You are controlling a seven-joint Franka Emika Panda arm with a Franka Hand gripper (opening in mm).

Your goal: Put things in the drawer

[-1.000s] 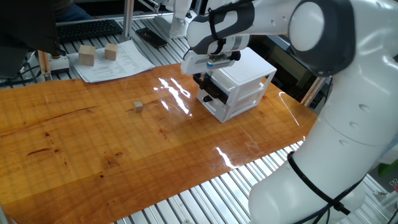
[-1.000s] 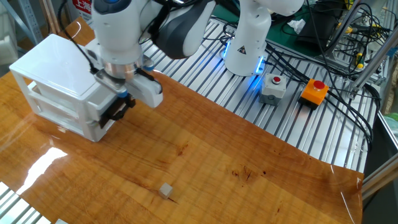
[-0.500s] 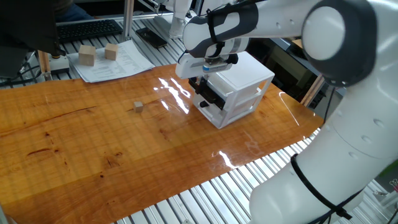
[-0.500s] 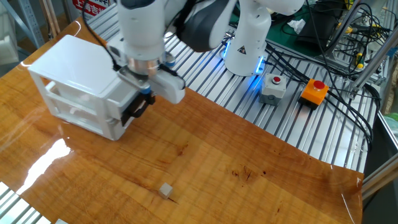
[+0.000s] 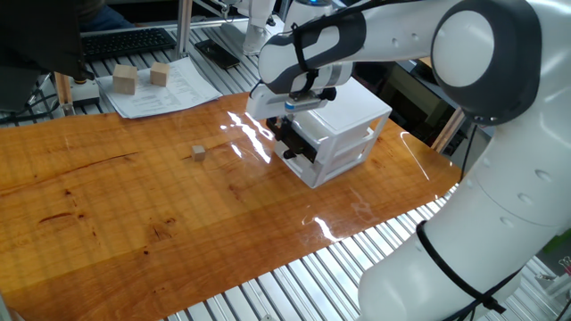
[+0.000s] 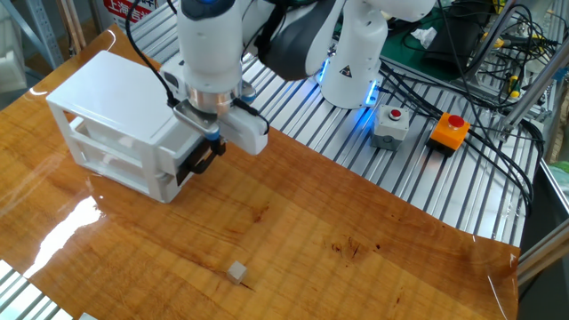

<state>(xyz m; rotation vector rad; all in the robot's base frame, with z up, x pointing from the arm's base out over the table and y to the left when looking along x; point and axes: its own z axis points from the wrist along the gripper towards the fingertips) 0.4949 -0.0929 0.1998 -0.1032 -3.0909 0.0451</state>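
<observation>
The tool [image 6: 201, 151] sat against the black drawer [image 5: 293, 141] front; I couldn't tell whether it pinched. Pulling might drag the light cabinet [image 6: 116, 120]. The cube [image 6: 236, 272] lay mid-desk, well apart.

Tiny tan wooden cube [image 5: 198, 153] sat flat on the wooden tabletop, well apart from the cabinet, at about 9 o'clock from it in one fixed view; nothing touched it. Upper black-fronted drawer [image 5: 295, 141] of the small white two-drawer cabinet [image 5: 343, 125] faced the cube's side. In the other fixed view the cube [image 6: 236, 272] lay at 5 o'clock from the drawer [image 6: 197, 158].
</observation>
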